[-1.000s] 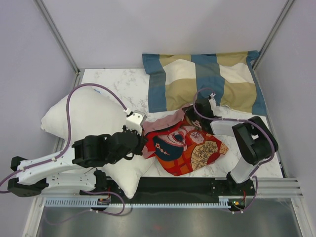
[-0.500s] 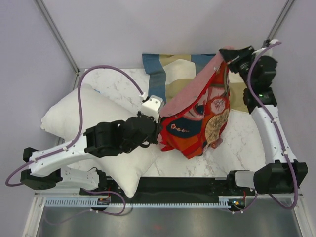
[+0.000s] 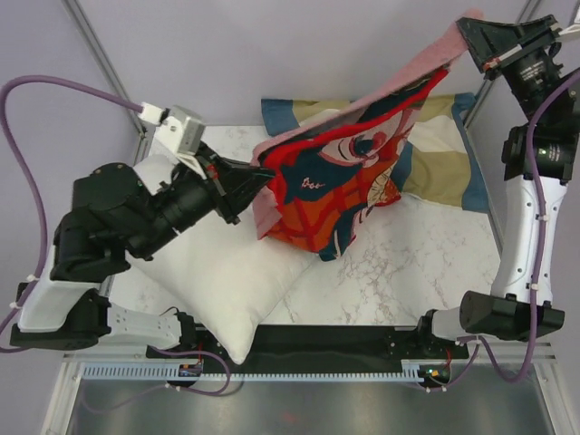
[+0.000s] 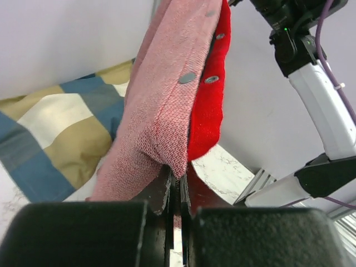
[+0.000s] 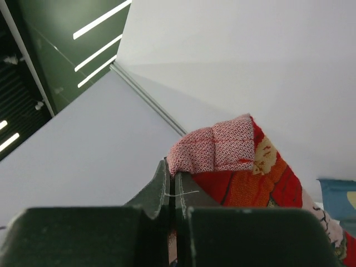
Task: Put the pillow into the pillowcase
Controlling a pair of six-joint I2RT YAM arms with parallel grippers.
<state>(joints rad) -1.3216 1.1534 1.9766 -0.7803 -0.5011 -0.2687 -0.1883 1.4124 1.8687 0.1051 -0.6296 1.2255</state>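
Pale grey walls (image 3: 272, 45) enclose a white marble table (image 3: 408, 263).

pillowcase (image 3: 317, 195): red/org cartoon print, pink bk | pillow (image 3: 227, 281): plain wht | checked pillow (image 3: 444, 168): blu/tan/crm

Top view, as I watched from the console: a checked pillow (image 3: 444, 168) in blue, tan and cream lay flat along the far edge of the white marble-patterned table (image 3: 408, 263). Pale grey panels (image 3: 272, 45) closed the cell at the back and both sides, with slanted metal posts (image 3: 102, 59) at the far corners. A black rail (image 3: 317, 343) ran along the near edge, with a white slotted cable duct (image 3: 299, 372) just beside it. Left wrist view: the same pillow (image 4: 61, 133) showed at lower left. Right wrist view: a blue corner (image 5: 336, 192) at the right edge was probably that pillow. A dark ceiling (image 5: 55, 33) with bright light strips occupied the upper left.
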